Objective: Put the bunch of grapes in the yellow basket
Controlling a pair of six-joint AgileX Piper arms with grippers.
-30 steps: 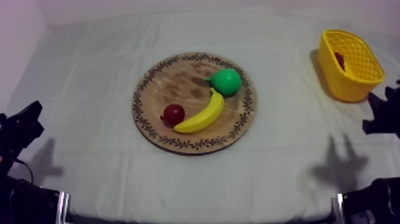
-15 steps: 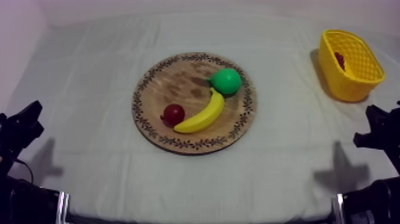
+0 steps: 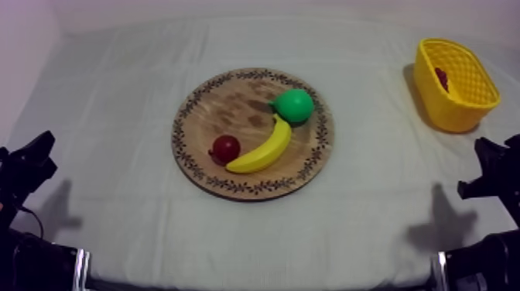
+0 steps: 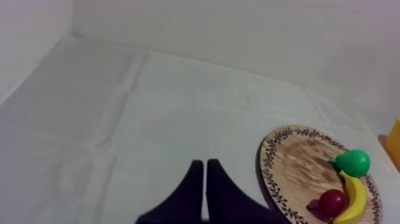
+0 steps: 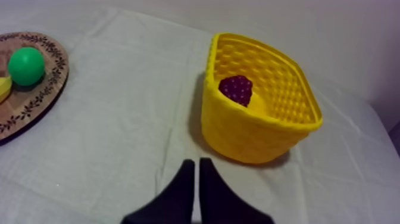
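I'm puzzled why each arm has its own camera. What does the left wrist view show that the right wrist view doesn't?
Left wrist view: small red fruit, shut left fingers. Right wrist view: grapes in the basket, shut right fingers. Both: board, pear, some banana, at least a sliver of basket.

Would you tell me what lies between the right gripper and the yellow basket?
Bare cloth separates the right gripper from the yellow basket, per the right wrist view; the bunch of grapes sits inside.
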